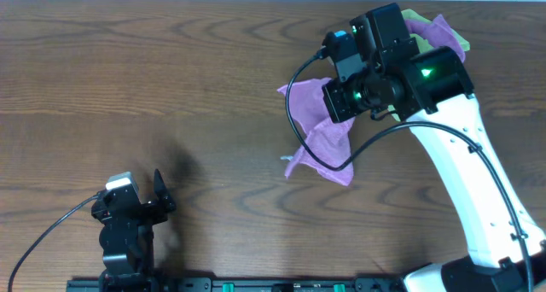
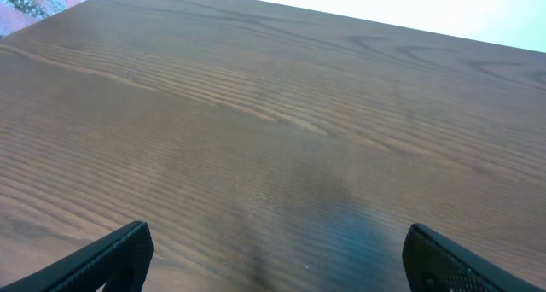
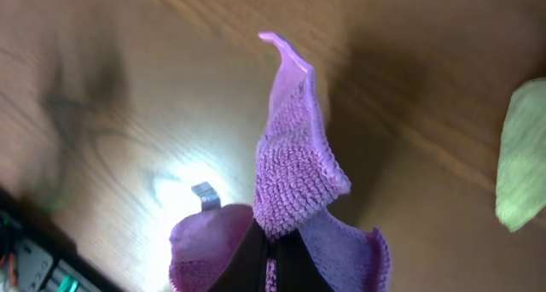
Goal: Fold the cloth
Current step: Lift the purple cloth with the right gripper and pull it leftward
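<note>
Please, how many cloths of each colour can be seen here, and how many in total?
purple cloth: 2
green cloth: 1
Total: 3
</note>
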